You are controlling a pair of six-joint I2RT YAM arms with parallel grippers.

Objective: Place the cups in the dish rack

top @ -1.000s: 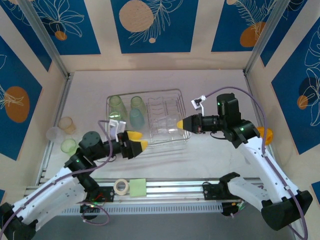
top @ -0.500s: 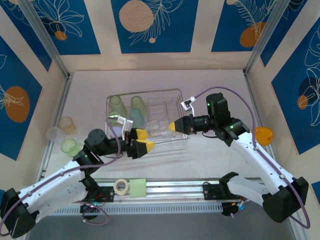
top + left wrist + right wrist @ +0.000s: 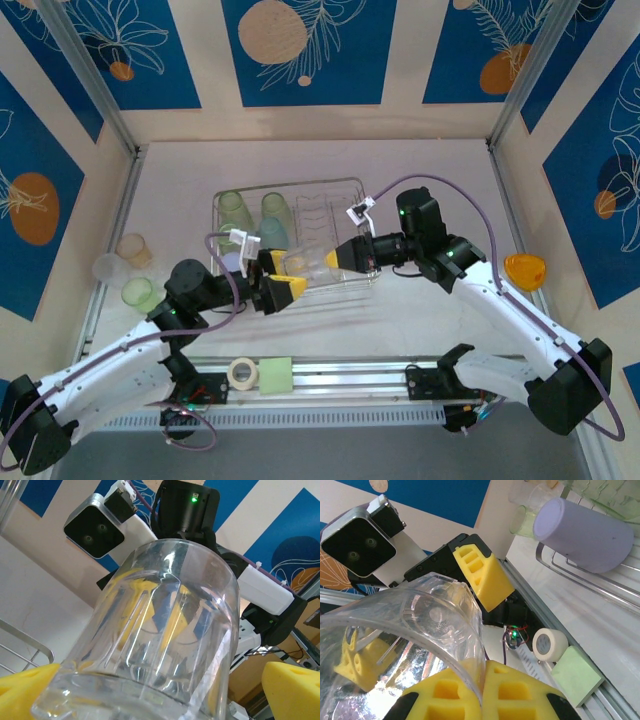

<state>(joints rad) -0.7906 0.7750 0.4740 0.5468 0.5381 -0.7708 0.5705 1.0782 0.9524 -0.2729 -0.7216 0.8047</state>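
The clear cup (image 3: 303,262) hangs in the air just over the near rim of the dish rack (image 3: 360,200), caught between the two arms. The right pincer (image 3: 330,259) is pressed together on the cup's wall at the rim, one finger inside and one outside. The left pincer (image 3: 281,276) is spread wide with a yellow finger on each side of the cup; whether either one touches it I cannot tell. It reads as a handover about to happen, with the cup not yet let go.

The task looks roughly half done. Three light green cups (image 3: 233,210) and a teal cup (image 3: 272,237) stand in the rack's left part, and a lavender cup (image 3: 585,535) stands upside down against the wire. Whether more clear ones sit among the dividers I cannot make out.

Well left of the rack, on the surface, a peach cup (image 3: 133,248), a frosted clear cup (image 3: 107,267) and a green cup (image 3: 138,292) wait to be loaded, besides the one in hand.
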